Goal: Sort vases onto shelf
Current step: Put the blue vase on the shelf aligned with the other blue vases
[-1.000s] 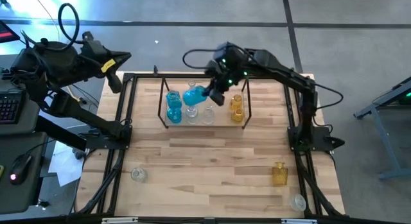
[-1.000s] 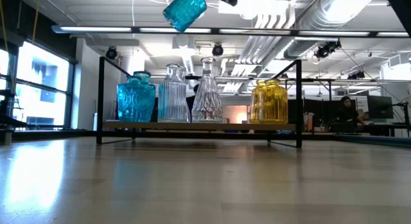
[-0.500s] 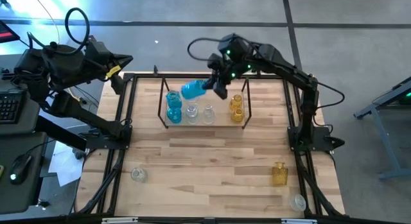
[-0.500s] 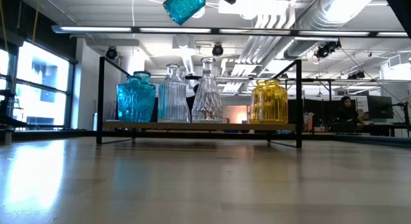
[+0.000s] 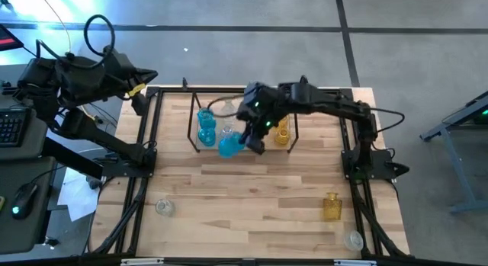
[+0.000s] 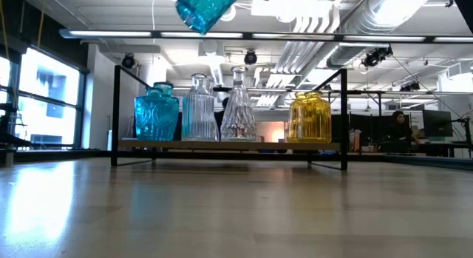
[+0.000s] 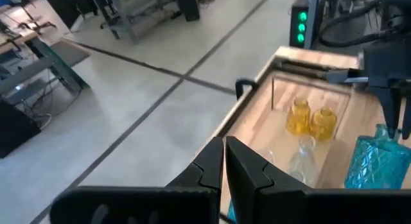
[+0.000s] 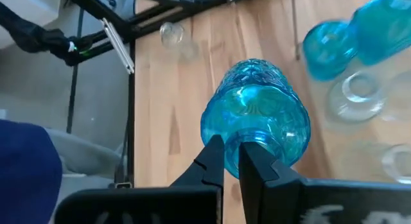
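Observation:
My right gripper (image 5: 244, 138) is shut on a blue glass vase (image 5: 229, 147), which it carries in the air just in front of the shelf (image 5: 194, 136), toward the near side. The low view shows that vase (image 6: 203, 7) tilted, high above the table. On the shelf stand two blue vases (image 6: 156, 111), three clear ones (image 6: 198, 109) (image 6: 238, 106) and yellow ones (image 6: 309, 117), each on its base. My left gripper (image 5: 138, 102) is shut and holds nothing, raised beyond the table's far left corner. My right gripper pinches the blue vase at its narrow top end (image 8: 232, 135) between its two fingers (image 8: 215, 156), which stand almost together. They come slanting down from the table's right. The vase hangs tilted below and ahead of the fingers, clear of table and shelf. The fingers hide the contact itself.
Loose on the table are a clear vase (image 5: 164, 207) near the front left, an amber vase (image 5: 331, 206) at the front right and a clear one (image 5: 353, 240) by the front right corner. A black frame (image 5: 149, 136) edges the table.
My right gripper has carried the blue vase from above the shelf's far side toward the table's near edge, to just in front of the shelf. It has kept the vase tilted and clear of everything. The vases on the shelf have not moved.

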